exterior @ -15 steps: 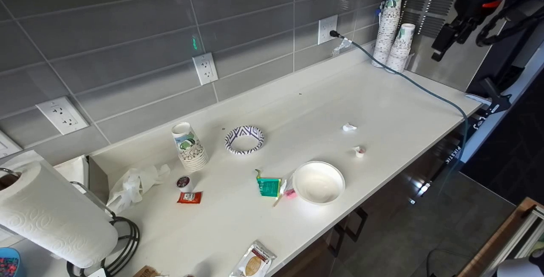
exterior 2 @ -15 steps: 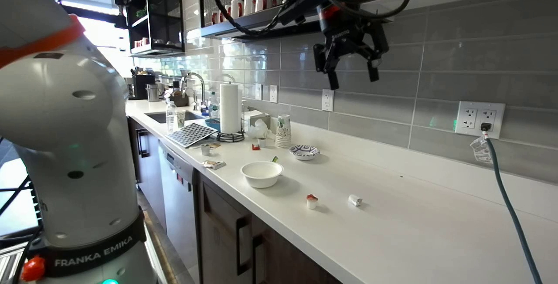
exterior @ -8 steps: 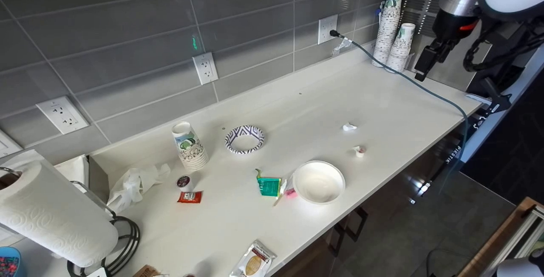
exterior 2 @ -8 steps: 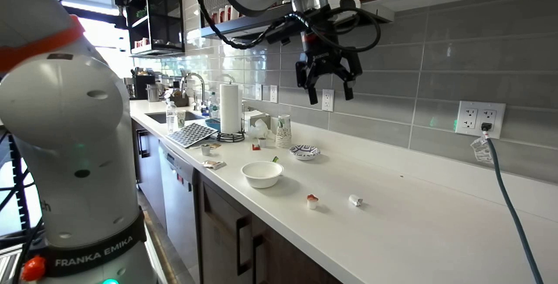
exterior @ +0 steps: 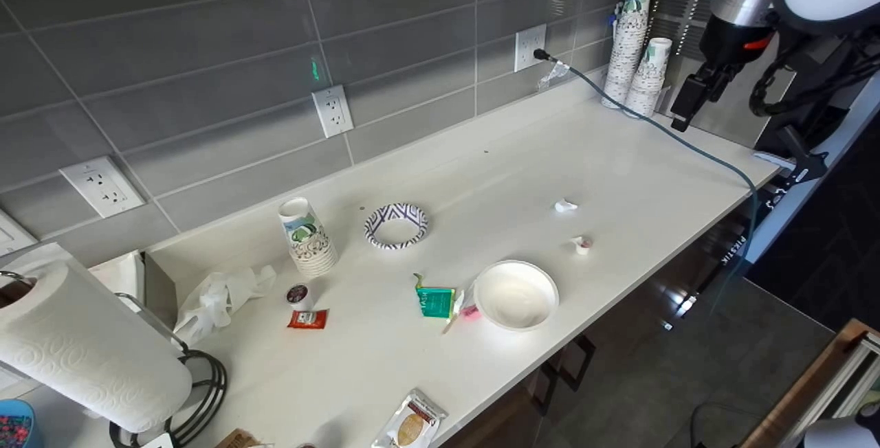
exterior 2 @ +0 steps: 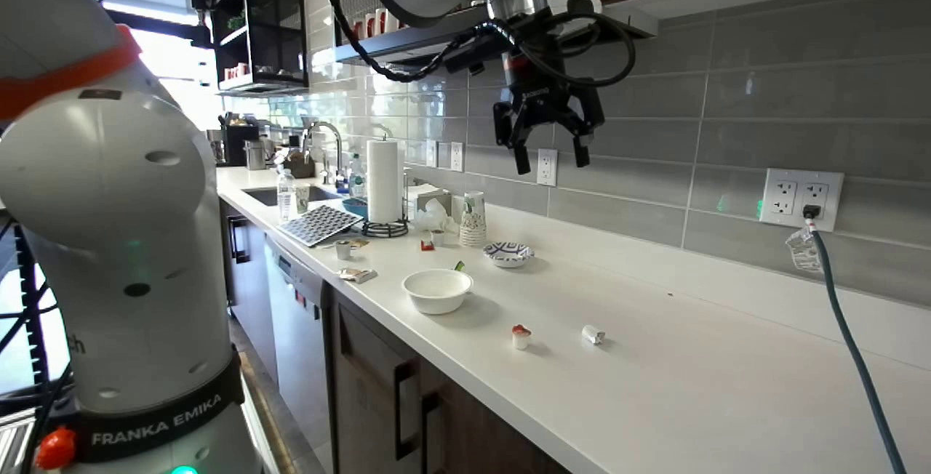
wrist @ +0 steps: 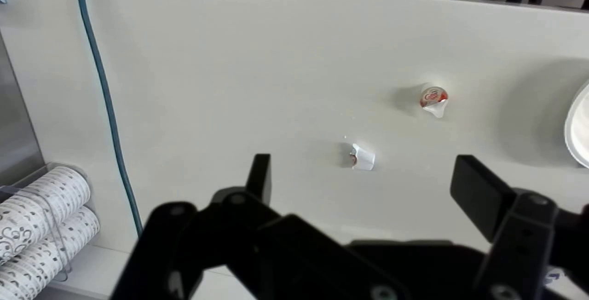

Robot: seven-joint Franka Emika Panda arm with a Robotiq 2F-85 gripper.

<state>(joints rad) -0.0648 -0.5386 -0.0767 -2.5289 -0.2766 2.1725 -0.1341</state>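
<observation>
Gripper [exterior 2: 552,160] is held wide and empty, apparently for clearance; on the worktop [exterior 2: 691,387], the tipped creamer cup [wrist: 364,158] is supported by its side, the upright creamer cup [wrist: 434,98] by its base.

Vertical clearance found between pincer [exterior 2: 553,158] and bench [exterior 2: 691,387]. Passage unobstructed between cable [wrist: 107,102] and tipped tub [wrist: 364,158]. Obstructions noted: upright tub [wrist: 434,98] and bowl [exterior: 515,297] along the front side, cups [exterior: 626,53] at the back corner.

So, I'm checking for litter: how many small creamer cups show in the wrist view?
2: an upright creamer cup nearer the white bowl, and a sideways creamer cup farther from it. The gripper may hide others.
</observation>
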